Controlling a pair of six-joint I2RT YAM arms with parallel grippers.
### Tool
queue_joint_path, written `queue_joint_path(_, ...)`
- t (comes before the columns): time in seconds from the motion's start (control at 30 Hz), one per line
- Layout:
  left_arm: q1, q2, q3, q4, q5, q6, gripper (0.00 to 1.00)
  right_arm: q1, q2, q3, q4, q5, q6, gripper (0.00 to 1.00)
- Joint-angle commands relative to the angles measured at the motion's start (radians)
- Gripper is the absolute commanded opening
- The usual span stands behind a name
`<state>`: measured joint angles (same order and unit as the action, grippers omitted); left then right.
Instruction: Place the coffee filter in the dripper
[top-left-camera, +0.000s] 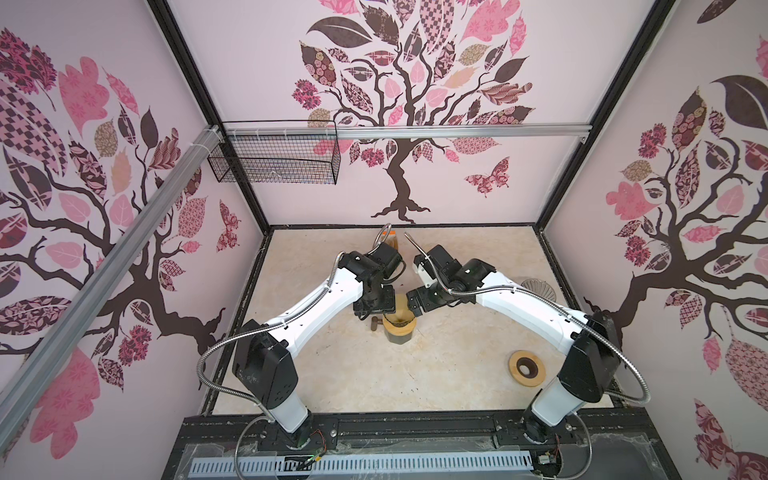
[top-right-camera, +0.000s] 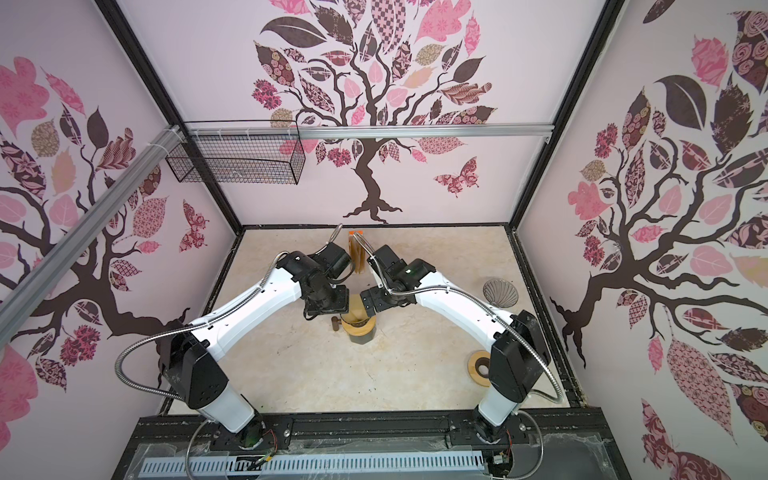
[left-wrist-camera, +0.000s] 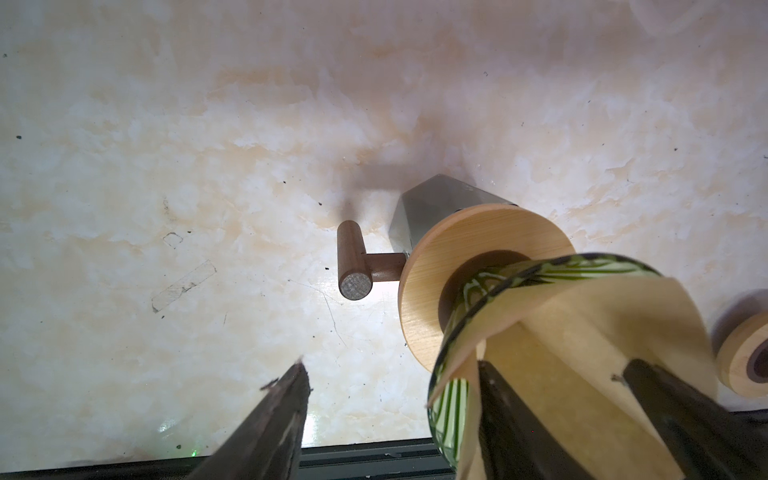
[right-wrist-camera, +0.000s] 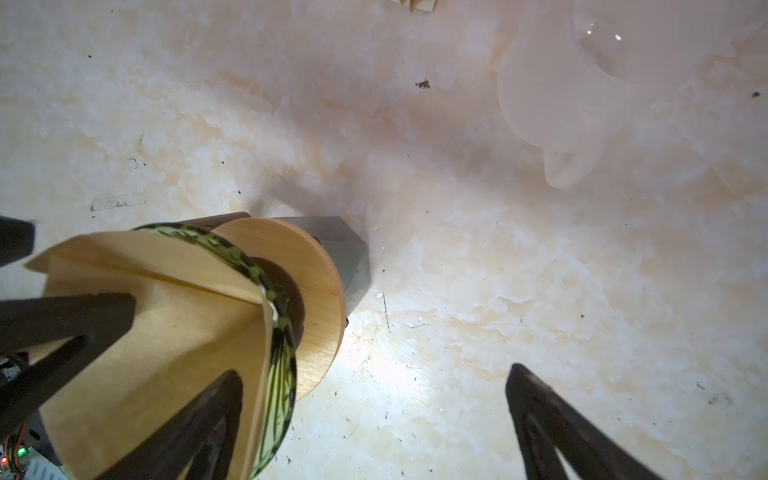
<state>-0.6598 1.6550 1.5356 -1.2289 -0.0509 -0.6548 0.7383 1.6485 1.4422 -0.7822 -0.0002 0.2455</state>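
The dripper (top-left-camera: 400, 330) is a green-patterned glass cone (left-wrist-camera: 449, 399) with a pale wooden collar (left-wrist-camera: 428, 266). It stands mid-table on a grey faceted base (left-wrist-camera: 432, 203) with a brown wooden handle (left-wrist-camera: 353, 259). The tan paper coffee filter (left-wrist-camera: 582, 332) sits opened inside the cone, its edge above the rim (right-wrist-camera: 166, 349). Both grippers hang over it from opposite sides. My left gripper (left-wrist-camera: 390, 365) is open and straddles the rim, one finger inside the filter and one outside. My right gripper (right-wrist-camera: 374, 370) is open wide in the same way. Neither pinches anything.
A second wooden ring (top-left-camera: 527, 368) lies on the table at the right front. A ribbed glass dish (top-left-camera: 538, 287) sits near the right wall. A stack of brown filters (top-right-camera: 357, 253) stands at the back behind the arms. A wire basket (top-left-camera: 274, 160) hangs on the back wall.
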Motion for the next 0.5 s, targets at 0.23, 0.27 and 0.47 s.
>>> queue_joint_path(0.23, 0.000, -0.007, 0.001, -0.015, -0.036, 0.001, 0.65, 0.005, 0.005, -0.017, -0.011, 0.029, -0.012, 1.00)
queue_joint_path(0.27, 0.001, -0.007, -0.001, -0.013, -0.029, 0.003, 0.65, 0.004, 0.007, -0.021, -0.008, 0.029, -0.011, 1.00)
queue_joint_path(0.47, 0.000, -0.002, -0.035, -0.003, -0.011, 0.005, 0.65, 0.005, 0.014, -0.041, 0.001, 0.026, -0.009, 1.00)
